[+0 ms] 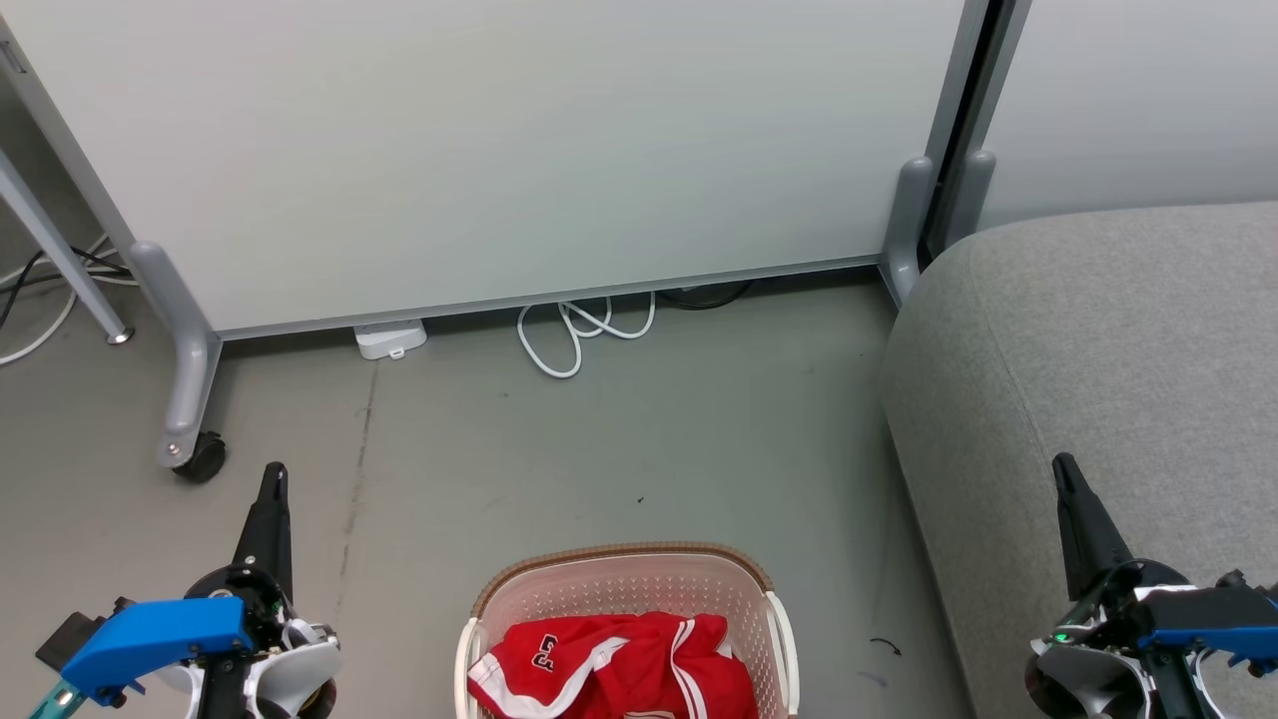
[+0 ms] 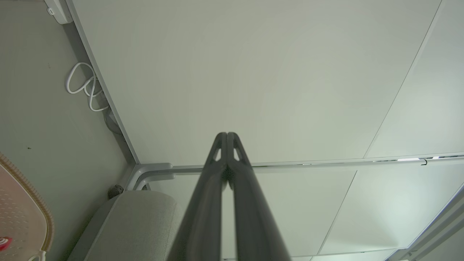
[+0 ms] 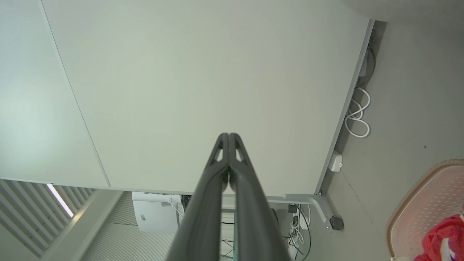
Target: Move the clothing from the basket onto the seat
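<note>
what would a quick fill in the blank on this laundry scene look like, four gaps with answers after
1. The clothing in the laundry basket is bright ____ with white trim.
2. The grey seat stands on the robot's ____ side of the basket.
3. The left gripper and the right gripper both have their jaws ____.
4. The looped cable on the floor at the foot of the partition is ____ in colour.

Missing words: red; right; shut; white.
</note>
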Motion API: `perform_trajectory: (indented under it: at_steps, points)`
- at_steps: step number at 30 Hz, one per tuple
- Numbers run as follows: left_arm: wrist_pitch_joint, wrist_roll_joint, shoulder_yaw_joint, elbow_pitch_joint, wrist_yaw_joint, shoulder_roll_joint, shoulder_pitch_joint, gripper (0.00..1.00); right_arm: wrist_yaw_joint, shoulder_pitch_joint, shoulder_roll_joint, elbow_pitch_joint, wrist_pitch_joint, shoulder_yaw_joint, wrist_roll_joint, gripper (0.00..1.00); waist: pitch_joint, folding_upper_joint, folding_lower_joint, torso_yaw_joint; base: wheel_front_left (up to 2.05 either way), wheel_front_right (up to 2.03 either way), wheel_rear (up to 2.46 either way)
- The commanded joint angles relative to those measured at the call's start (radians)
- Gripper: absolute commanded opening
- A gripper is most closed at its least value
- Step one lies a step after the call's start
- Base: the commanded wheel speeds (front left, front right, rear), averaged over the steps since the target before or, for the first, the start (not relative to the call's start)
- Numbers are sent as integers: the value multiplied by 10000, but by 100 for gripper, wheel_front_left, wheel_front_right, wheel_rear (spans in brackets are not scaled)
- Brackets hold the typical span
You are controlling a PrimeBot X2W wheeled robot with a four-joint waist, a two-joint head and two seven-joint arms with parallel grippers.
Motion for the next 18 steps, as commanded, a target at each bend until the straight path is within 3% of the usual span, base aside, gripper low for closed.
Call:
perform_trajectory:
  at_steps: [1, 12, 13, 18]
  points:
    - [28, -34, 12, -38, -20, -11, -95, 0, 8, -99, -32, -26, 16, -7, 29, 0, 0, -1, 0, 0, 0, 0, 0]
    - [28, -34, 12, -38, -21, -11, -95, 0, 8, -99, -32, -26, 16, -7, 29, 0, 0, -1, 0, 0, 0, 0, 0]
    - [0, 2, 0, 0, 2, 0, 0, 100, 0, 0, 0, 0, 0, 0, 0, 100, 0, -1, 0, 0, 0, 0, 0]
    - [-79, 18, -49, 249, 2, -47, 300, 100, -13, 244, 41, 249, -73, 80, -17, 100, 0, -1, 0, 0, 0, 0, 0]
